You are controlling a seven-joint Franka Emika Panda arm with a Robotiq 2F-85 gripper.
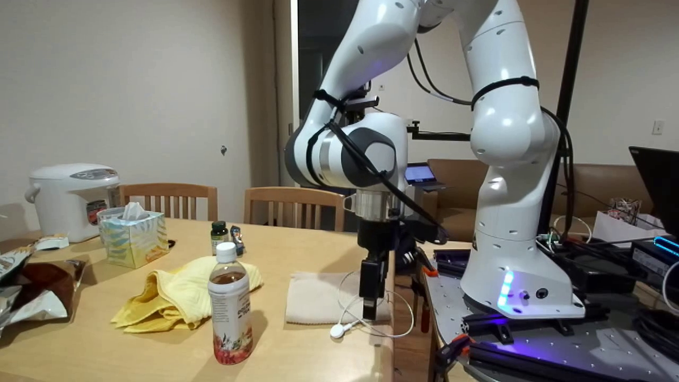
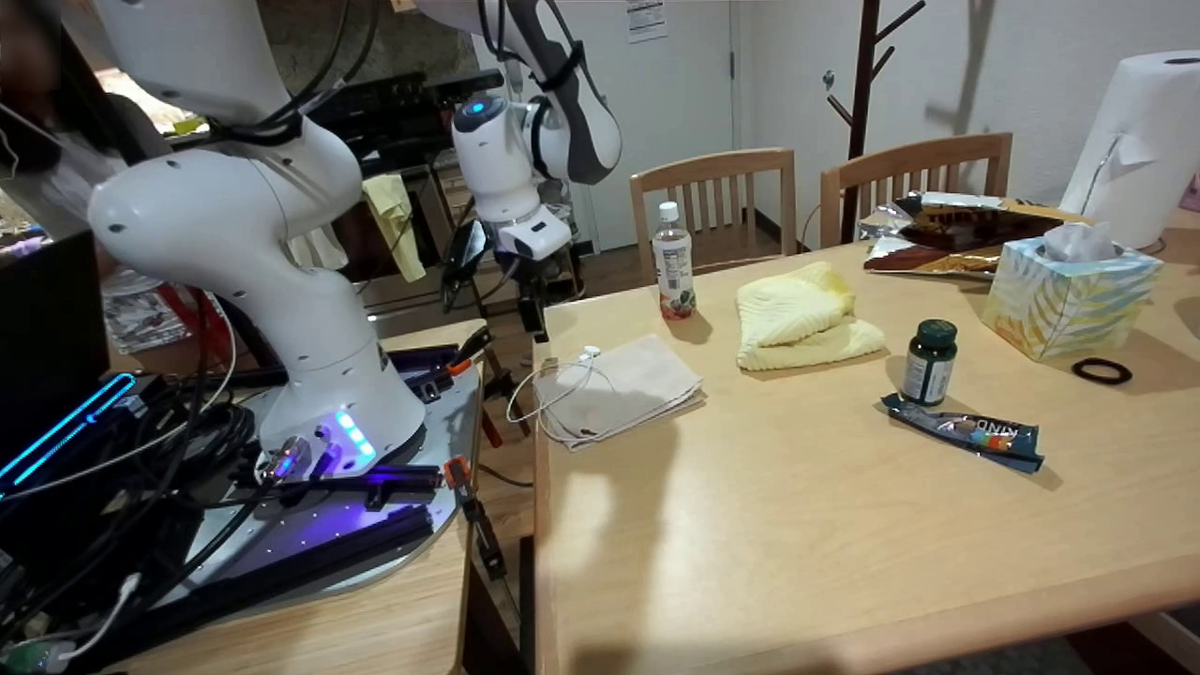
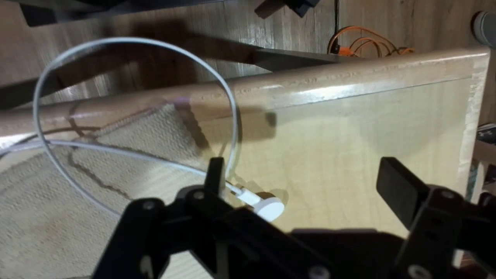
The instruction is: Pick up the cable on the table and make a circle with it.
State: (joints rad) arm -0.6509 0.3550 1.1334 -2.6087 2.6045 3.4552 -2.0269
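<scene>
Closest up in the wrist view: one gripper (image 3: 306, 180), two black fingers (image 3: 401, 192) spread wide, released, with the wood of the table (image 3: 329, 155) showing between them.

One cable (image 3: 130, 40), thin, whitish, below the gripper. Loops over one pale folded cloth (image 3: 58, 217) and out past the table's edge on the robot base (image 1: 522, 281) side; crosses itself at least once. Its white disc (image 3: 269, 209) end sits just off the cloth, near one finger; apart, not touching.

Bearing: disc points slantwise away from that edge, toward the gap between the fingers as the wrist view has it. A nearly straight stretch behind it roughly shares that line; the looped cable as a whole gives no clear long axis.

Outward from the gripper, away from the base: one drink bottle (image 1: 231, 313), then one yellow cloth (image 1: 185, 292), and farther out one pill bottle (image 2: 930, 364), one snack bar (image 2: 966, 434), one tissue box (image 2: 1069, 305). Each exterior view shows two chairs (image 1: 294, 195).

View against view: the fingers' spread reads only in the wrist view, as does one orange cord (image 3: 345, 50) past the edge. Well apart from the gripper: one white hot-water pot (image 1: 69, 204) in an exterior view, one paper towel roll (image 2: 1134, 141) in an exterior view.
</scene>
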